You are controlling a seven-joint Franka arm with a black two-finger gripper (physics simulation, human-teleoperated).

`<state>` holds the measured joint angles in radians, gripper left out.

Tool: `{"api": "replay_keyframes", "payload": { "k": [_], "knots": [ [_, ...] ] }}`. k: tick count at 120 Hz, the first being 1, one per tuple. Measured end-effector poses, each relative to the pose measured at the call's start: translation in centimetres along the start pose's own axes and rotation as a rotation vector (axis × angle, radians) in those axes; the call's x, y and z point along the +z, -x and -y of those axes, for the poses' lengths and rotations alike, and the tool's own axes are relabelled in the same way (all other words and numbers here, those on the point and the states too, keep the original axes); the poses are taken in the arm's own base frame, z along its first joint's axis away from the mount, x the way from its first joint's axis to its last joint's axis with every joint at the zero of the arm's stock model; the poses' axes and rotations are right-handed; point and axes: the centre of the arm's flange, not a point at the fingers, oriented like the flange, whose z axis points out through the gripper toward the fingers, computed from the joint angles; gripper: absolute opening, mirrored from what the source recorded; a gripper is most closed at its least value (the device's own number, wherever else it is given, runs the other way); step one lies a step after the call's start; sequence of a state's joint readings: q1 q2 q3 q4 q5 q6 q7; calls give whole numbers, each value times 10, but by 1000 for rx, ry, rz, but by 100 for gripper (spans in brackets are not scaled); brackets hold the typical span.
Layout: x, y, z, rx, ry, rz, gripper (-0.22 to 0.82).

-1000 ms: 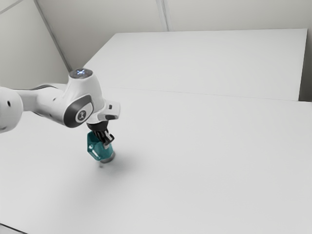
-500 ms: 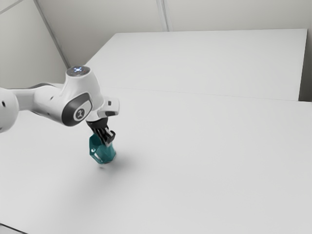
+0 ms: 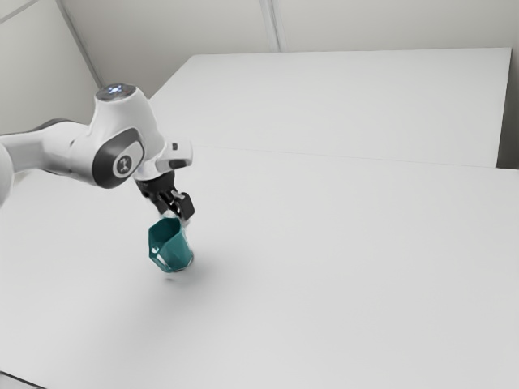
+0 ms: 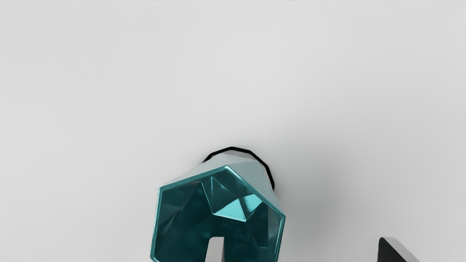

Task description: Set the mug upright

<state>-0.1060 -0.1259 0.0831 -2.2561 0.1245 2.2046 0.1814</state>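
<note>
Teal mug [image 3: 173,250] stands mouth-up on the bench [image 3: 349,275]. Your claw [image 3: 176,215], fingers spread and released, hangs just above it.

Plain room: pale walls [image 3: 365,20], white table [image 3: 365,292]

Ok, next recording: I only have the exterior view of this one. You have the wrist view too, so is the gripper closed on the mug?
Observer: No, the gripper is open, its two fingers standing well apart.

Operator: How do they line up with the mug's opening?

Observer: One finger overlaps the opening of the mug, while the other finger shows outside its rim. I can't tell whether the first reaches inside.

Operator: And what does the inside look like?

Observer: Faceted dark teal walls, with a few much brighter facets.
</note>
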Motion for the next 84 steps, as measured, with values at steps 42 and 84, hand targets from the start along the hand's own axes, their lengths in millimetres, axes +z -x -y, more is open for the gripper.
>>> {"api": "replay_keyframes", "payload": {
  "k": [42, 84],
  "knots": [
    [-66, -21, 11, -79, 80, 31, 57],
    [-156, -46, 31, -162, 105, 35, 60]
  ]
}}
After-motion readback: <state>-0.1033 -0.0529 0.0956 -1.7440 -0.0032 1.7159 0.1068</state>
